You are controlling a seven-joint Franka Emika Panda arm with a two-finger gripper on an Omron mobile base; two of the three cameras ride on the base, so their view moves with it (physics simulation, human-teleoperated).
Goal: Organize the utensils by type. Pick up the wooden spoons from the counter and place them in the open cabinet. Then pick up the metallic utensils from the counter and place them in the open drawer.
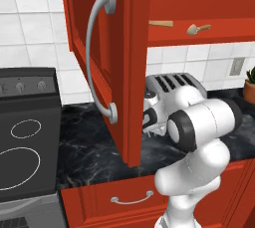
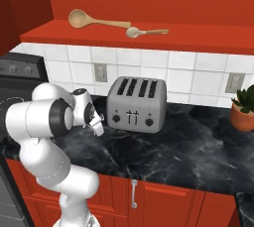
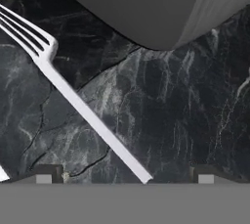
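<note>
Two wooden spoons lie on the shelf of the open cabinet (image 2: 198, 42): a larger one (image 2: 82, 19) and a smaller one (image 2: 144, 32), also the smaller spoon (image 1: 198, 28). A thin silvery fork (image 3: 78, 105) lies slantwise on the black counter (image 3: 171, 110), tines at the upper left. My gripper (image 3: 124, 176) hangs open just above it, and the handle's end lies between the two fingertips (image 3: 44, 175). A sliver of another silvery utensil (image 3: 2, 174) shows at the lower left. From the side, my gripper (image 2: 95, 123) points down left of the toaster. The drawer below the counter is closed.
A grey four-slot toaster (image 2: 136, 103) stands close beside the hand, its corner (image 3: 146, 8) above the fork. The cabinet door (image 1: 124, 72) with its curved grey handle hangs open over the counter. A stove (image 1: 25, 137) sits left, a potted plant (image 2: 243, 109) right.
</note>
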